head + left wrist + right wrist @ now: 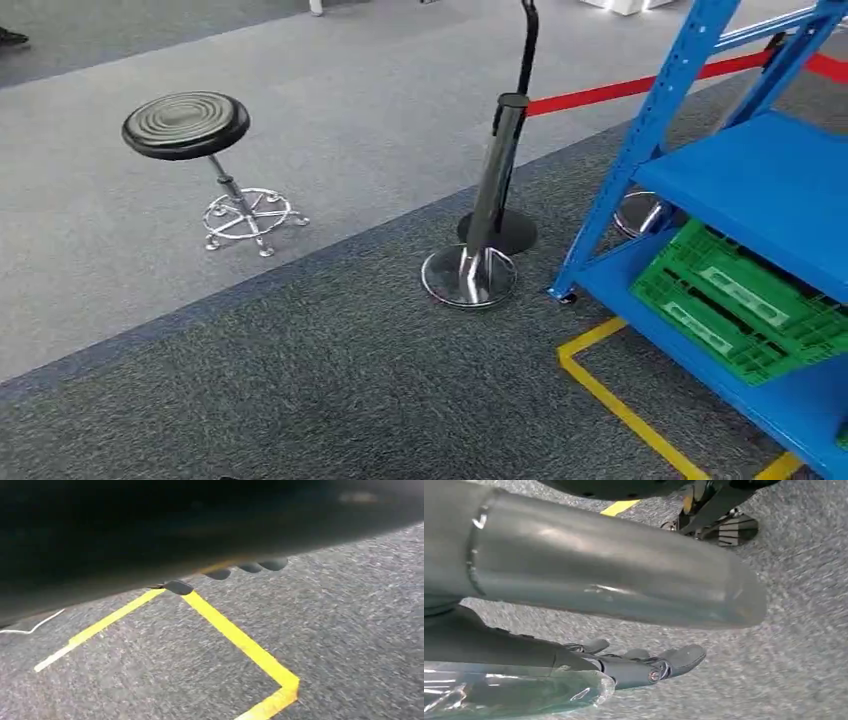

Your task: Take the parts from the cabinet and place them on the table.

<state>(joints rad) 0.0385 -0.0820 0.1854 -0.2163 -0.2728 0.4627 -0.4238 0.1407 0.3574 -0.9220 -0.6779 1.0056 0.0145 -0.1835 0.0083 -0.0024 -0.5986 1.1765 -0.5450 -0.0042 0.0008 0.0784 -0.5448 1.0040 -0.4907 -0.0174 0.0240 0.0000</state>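
I see a blue metal cabinet (745, 180) holding a ribbed green plastic crate (745, 305) over speckled grey carpet (300, 380). My right hand (639, 667) hangs with fingers extended, holding nothing I can see. I cannot tell my left hand's (225, 572) state, as only dark rounded fingertips show.

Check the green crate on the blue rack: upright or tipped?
Upright: the green crate stands upright on the blue rack's bottom shelf.

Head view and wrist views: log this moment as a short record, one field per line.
shelving: blue rack at the right of the head view
crate: green crate on the rack's lowest shelf
floor marking: yellow tape in front of the rack
barrier: chrome post on a round base, red belt running from it
seat: black stool on the lighter carpet
right hand: right hand over grey carpet, clear plastic wrap beside it, contents unclear
left hand: left hand, just dark fingertips above yellow tape
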